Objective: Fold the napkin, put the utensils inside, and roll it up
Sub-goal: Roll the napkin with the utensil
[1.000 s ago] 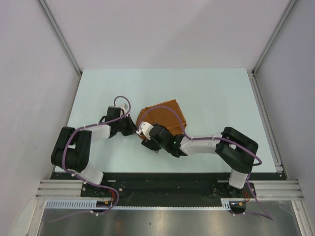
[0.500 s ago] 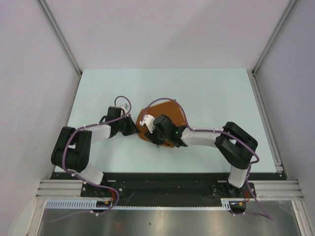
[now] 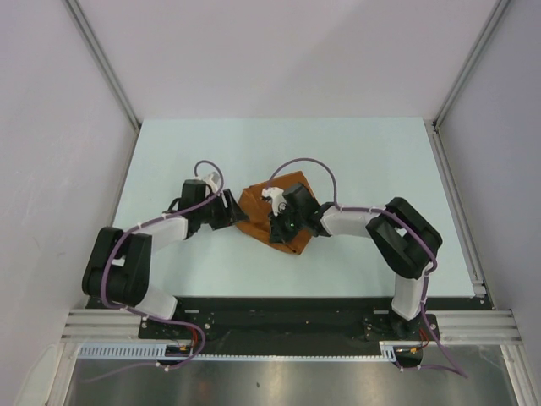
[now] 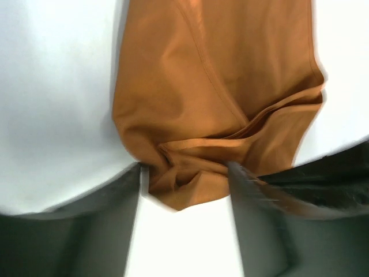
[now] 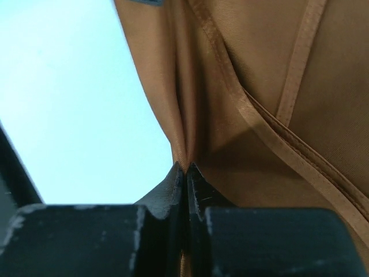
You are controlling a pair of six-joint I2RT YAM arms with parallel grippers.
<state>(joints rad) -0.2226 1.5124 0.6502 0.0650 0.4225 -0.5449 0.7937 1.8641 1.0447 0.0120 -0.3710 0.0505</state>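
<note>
Near the middle of the pale, smooth tabletop [image 3: 355, 152], a rust-brown soft cloth napkin [image 3: 254, 210] is lying in a bunched, irregular heap, its layers overlapping and no longer flat. The left claw [image 3: 230, 211] is reaching in at the heap's 9 o'clock edge. In the left wrist view, this claw [image 4: 185, 173] is holding its two dark fingers [image 4: 104, 231] apart around a crumpled corner. The cloth is narrowing to fill the gap and lying loose below both fingers, with creases running away toward 2 o'clock. The fabric is showing a faint sheen and a stitched hem crossing its upper layer.

The right claw [image 3: 275, 222] is coming in from 3 o'clock and sitting over the heap's 6 o'clock half. Seen from its own wrist, this claw [image 5: 185, 170] is squeezing its black, scuffed fingertips [image 5: 167, 190] together on a thin raised ridge of cloth. Flat hemmed bands are slanting across the weave toward 5 o'clock.
</note>
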